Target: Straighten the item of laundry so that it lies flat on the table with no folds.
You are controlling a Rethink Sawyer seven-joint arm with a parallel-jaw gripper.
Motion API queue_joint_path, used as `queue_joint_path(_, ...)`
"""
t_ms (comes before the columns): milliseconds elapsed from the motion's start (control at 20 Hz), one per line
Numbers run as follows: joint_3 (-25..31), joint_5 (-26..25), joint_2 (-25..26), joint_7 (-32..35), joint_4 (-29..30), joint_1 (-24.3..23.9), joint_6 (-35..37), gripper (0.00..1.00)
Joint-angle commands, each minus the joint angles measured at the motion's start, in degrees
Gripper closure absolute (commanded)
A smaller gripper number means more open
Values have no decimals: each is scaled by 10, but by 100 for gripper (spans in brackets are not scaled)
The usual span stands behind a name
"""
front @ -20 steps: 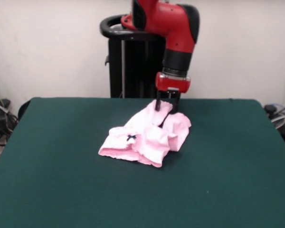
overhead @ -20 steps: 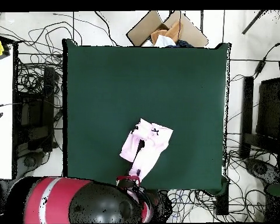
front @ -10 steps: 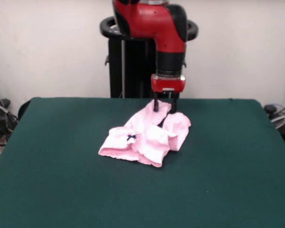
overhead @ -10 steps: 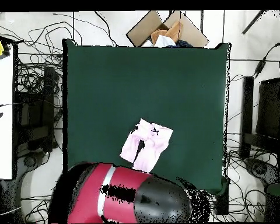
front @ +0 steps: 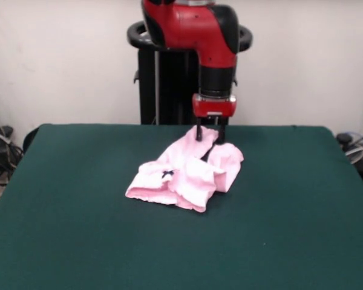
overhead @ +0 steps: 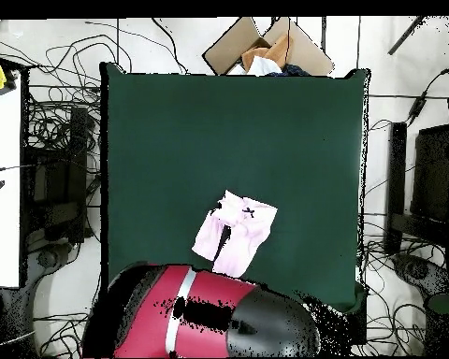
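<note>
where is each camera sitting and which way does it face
Front view: sits across the dark green felt table, facing the robot; shows the red and black arm coming down, its gripper at the crumpled pale pink fabric pants.
Overhead view: sits above, looking straight down; the arm's red and black bulk fills the bottom edge.
Shared: the table and pants.

pink pants (front: pixel 186 172) sit bunched up near the middle of the green counter (front: pixel 78 241), lots of folds, tiny dark bow (front: pixel 167 174) facing the camera. the red and black arm comes straight down with the gripper (front: pixel 209 138) at the far top edge, fabric lying between its open dark fingers (front: pixel 198 132).
</note>
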Motion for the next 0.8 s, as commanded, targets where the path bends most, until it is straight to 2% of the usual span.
queue_joint_path(50,41,22,3,59,9,33,140,0)
queue_joint_path(150,20,44,-76,61,36,65,158,0)
queue_joint_path(250,-3,69,-164,55,54,99,213,0)
queue_joint_path(350,-26,85,-219,54,58,128,254,0)
queue_joint_path(550,-45,93,-252,80,53,156,241,0)
queue_joint_path(700,-66,109,-222,110,39,186,157,0)
queue_joint_path(800,-75,119,-204,117,29,198,125,0)
